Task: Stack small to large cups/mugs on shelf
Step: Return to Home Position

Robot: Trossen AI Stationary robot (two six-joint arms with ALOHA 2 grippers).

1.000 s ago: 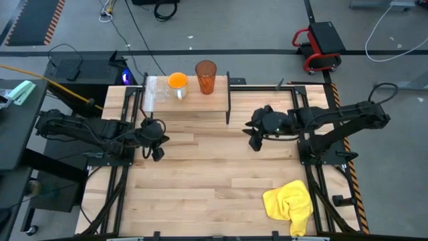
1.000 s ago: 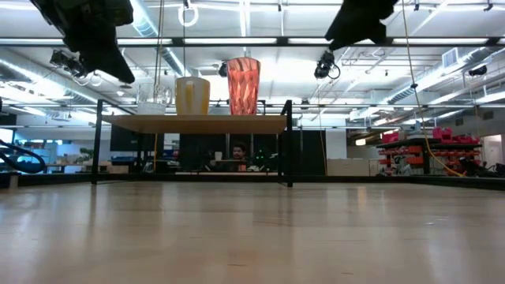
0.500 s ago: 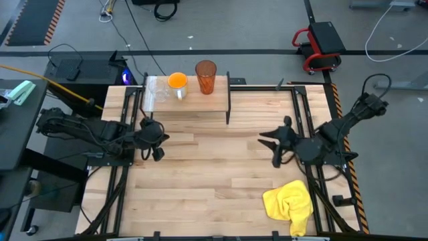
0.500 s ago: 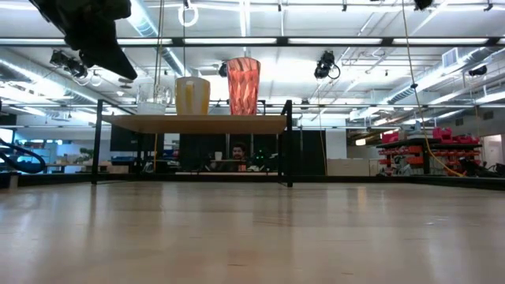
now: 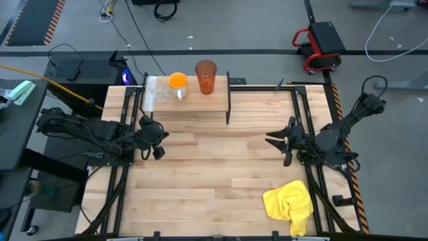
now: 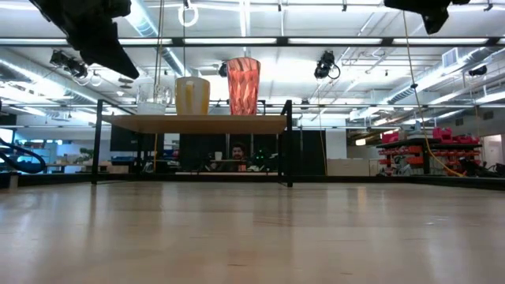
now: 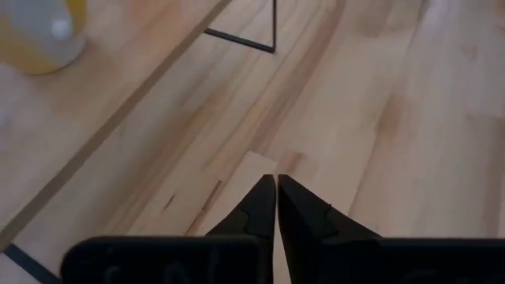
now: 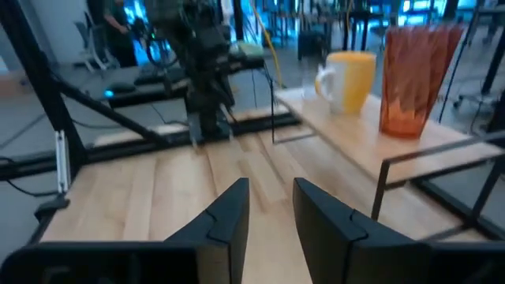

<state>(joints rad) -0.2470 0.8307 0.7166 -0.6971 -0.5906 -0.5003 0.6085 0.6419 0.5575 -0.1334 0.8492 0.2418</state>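
Note:
Three cups stand in a row on the shelf [image 5: 190,104] at the table's far edge: a clear glass [image 5: 158,94] on the left, an orange mug [image 5: 177,82] in the middle, a tall orange-red tumbler [image 5: 205,76] on the right. The low view shows them as glass [image 6: 151,96], mug [image 6: 192,95] and tumbler [image 6: 244,85], each resting on its base. My left gripper [image 5: 156,152] hangs shut near the shelf's left front leg. My right gripper [image 5: 276,148] hovers open at the table's right side, pointing toward the shelf, nothing between its fingers [image 8: 237,207].
A crumpled yellow cloth [image 5: 289,201] lies at the table's near right corner. The shelf's black legs [image 5: 229,110] stand on the tabletop [image 5: 214,167]. In the right wrist view the left arm [image 8: 205,75] shows beyond the table, left of the mug [image 8: 351,79].
My right gripper has drawn back from the shelf's right front toward the table's right and near edge, rising a little and turning round toward the shelf. The cups have kept their places on the shelf.

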